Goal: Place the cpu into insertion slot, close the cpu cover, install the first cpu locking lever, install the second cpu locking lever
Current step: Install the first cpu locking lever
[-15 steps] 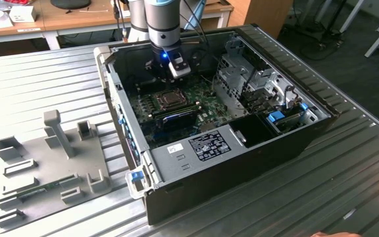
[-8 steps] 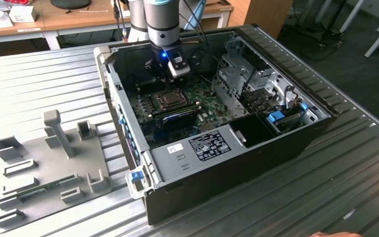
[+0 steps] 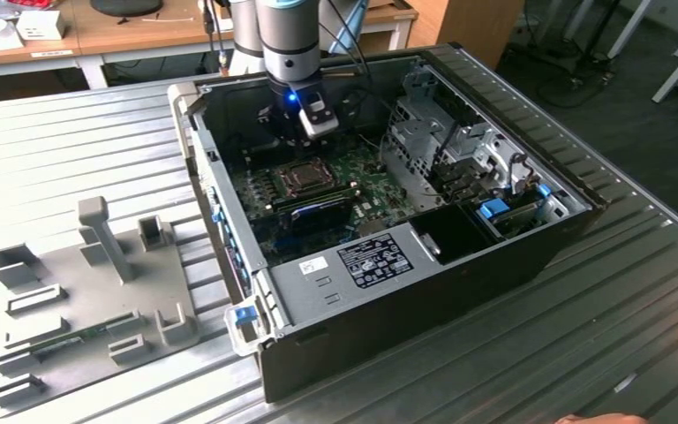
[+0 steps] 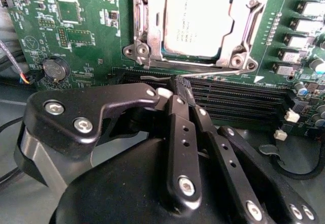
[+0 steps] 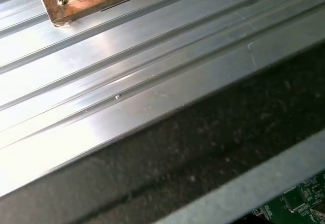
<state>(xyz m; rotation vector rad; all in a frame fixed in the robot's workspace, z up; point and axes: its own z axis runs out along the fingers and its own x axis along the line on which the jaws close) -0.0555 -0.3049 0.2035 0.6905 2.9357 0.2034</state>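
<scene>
end effector [image 4: 176, 91]: mine, fingers drawn narrow, tips almost together, nothing seen clamped between them; I hang just over the black memory slots [image 4: 238, 102].
locking lever [image 4: 213, 73]: thin wire lying along the socket's near edge, just beyond my end effector.
cpu [image 4: 199, 23]: seated flat in the insertion slot [image 3: 304, 179], grey top showing.
cpu cover [image 4: 147, 28]: down, framing the cpu.
green circuit board [image 4: 76, 26]: spreads around the socket.

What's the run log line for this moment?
cpu seated in insertion slot | cpu cover down over it | gripper shut, tips at locking lever
</scene>
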